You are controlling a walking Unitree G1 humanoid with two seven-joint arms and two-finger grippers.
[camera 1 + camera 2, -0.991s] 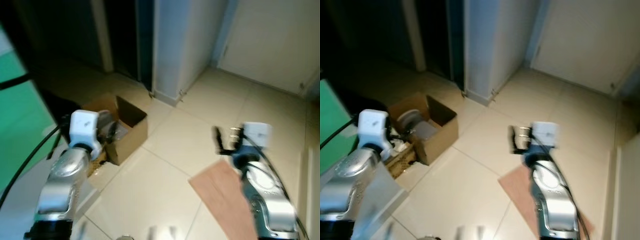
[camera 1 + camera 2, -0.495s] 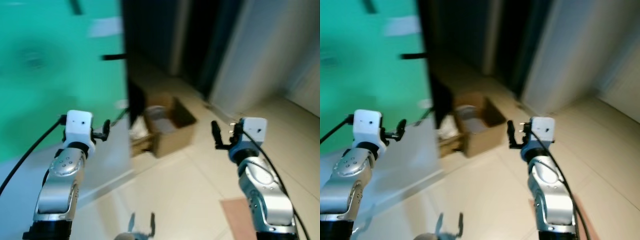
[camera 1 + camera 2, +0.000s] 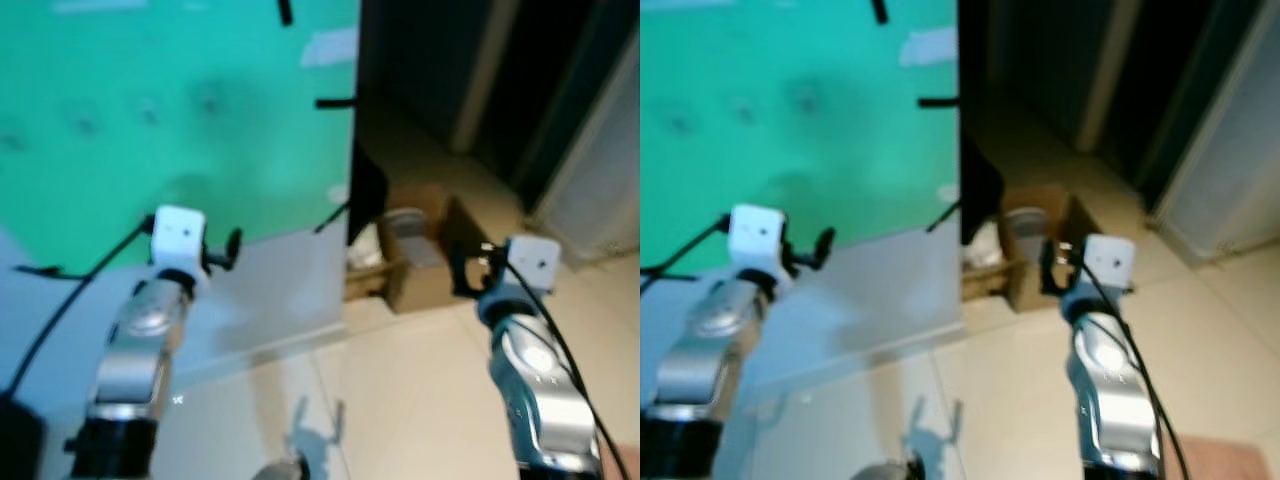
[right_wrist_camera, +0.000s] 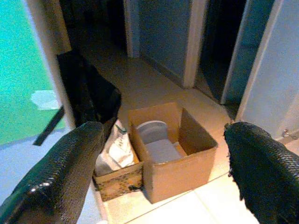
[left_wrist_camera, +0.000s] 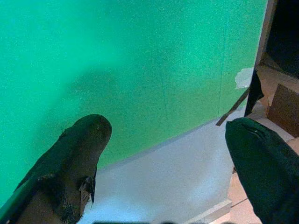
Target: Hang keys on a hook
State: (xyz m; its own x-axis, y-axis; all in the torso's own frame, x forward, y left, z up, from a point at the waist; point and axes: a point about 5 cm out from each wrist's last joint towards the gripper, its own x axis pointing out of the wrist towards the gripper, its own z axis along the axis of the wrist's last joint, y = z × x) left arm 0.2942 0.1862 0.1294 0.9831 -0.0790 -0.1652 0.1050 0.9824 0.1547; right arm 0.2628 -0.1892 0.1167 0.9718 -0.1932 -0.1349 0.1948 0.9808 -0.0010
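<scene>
Both arms are raised forward with bent elbows. The left gripper [image 5: 163, 154] points at a green panel [image 3: 180, 110], its fingers [image 5: 79, 154] spread wide apart with nothing between them. The right gripper [image 4: 163, 154] is likewise spread wide and empty, aimed at an open box [image 4: 173, 158] on the tile floor [image 3: 430, 390] ahead of it.

No keys or hook can be made out; the head views are blurred. Dark marks and a pale patch [image 3: 330, 45] sit on the green panel above the left gripper, too blurred to identify. A grey band [image 5: 187, 172] runs under the panel's green part. A second, smaller box [image 4: 117, 163] holding crumpled paper touches the first, on the left gripper's side.

Since half a second ago the view has swung further left: the green panel now covers more of it, and the box lies just beyond the right gripper. Both grippers remain spread as before.
</scene>
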